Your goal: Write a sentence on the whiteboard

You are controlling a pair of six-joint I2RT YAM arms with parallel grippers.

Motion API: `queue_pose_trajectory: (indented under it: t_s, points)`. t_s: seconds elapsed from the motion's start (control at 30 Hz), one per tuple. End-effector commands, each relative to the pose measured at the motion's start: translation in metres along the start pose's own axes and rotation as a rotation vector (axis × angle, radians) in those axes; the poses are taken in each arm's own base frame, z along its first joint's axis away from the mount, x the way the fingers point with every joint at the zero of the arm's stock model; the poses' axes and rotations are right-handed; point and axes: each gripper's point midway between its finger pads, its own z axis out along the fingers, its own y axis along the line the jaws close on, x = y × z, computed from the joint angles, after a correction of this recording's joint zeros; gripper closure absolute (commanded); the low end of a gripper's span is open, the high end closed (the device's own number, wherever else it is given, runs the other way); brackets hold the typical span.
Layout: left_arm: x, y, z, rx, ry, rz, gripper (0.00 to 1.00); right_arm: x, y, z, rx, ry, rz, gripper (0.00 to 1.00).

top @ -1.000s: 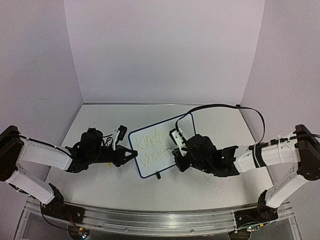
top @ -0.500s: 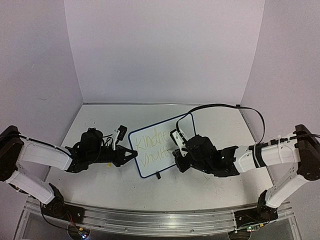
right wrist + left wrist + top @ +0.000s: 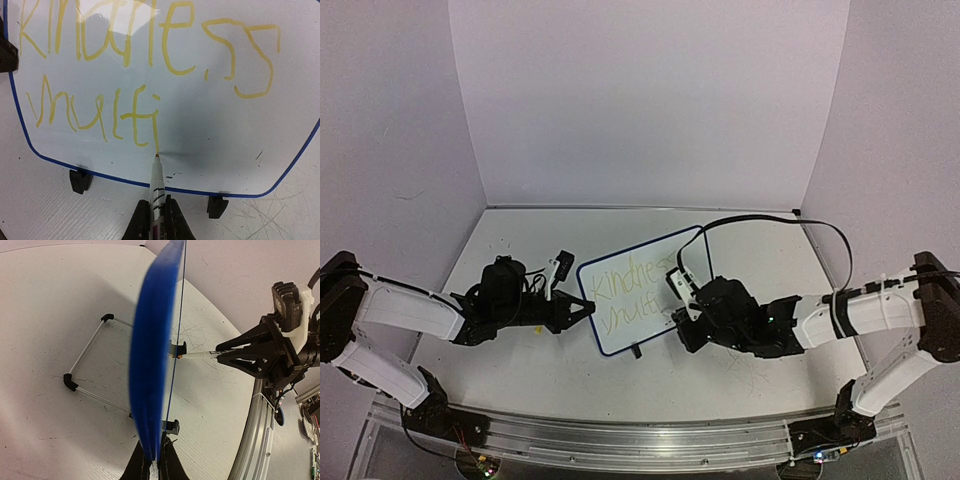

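Note:
The whiteboard (image 3: 620,340) stands tilted on the table between my arms. In the right wrist view the sentence (image 3: 134,116) shows in yellow-green letters: "Kindness" above, "multi" below. My right gripper (image 3: 156,201) is shut on a white marker (image 3: 157,182), whose tip touches the board at the foot of the last stroke. My left gripper (image 3: 155,460) is shut on the whiteboard's blue-framed edge (image 3: 152,365), which this view shows edge-on. From above, the left gripper (image 3: 582,310) is at the board's left side and the right gripper (image 3: 678,318) at its lower right.
The board's wire stand (image 3: 85,365) with black feet rests on the scuffed tabletop behind it. A metal rail (image 3: 640,440) runs along the near edge. A black cable (image 3: 770,215) loops from the right arm over the back of the table. White walls close in three sides.
My right gripper has shifted to the right along the board, uncovering the end of "Kindness", and the lower line has grown by a stroke. The left arm and board have not moved.

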Motion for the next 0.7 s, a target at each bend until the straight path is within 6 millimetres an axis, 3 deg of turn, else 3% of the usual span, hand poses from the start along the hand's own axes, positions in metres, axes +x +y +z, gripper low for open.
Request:
queue_pose_trajectory:
  t_s: [0.0,0.07,0.2,0.43,0.67]
  points:
    - [0.01,0.017,-0.002,-0.084,0.035,0.013,1.0,-0.071,-0.002,-0.059,-0.085,-0.234,0.072,1.0]
    - [0.01,0.017,-0.002,-0.085,0.037,0.01,1.0,-0.098,-0.014,-0.076,-0.083,-0.309,0.093,1.0]
    - [0.01,0.017,-0.002,-0.086,0.037,0.012,1.0,-0.079,-0.035,-0.05,-0.008,-0.209,0.044,1.0]
    - [0.007,0.016,-0.002,-0.084,0.028,0.02,1.0,-0.071,-0.033,-0.042,-0.015,-0.194,0.012,1.0]
    - [0.005,0.016,-0.001,-0.085,0.026,0.022,1.0,-0.055,-0.016,-0.026,-0.056,-0.14,-0.018,1.0]
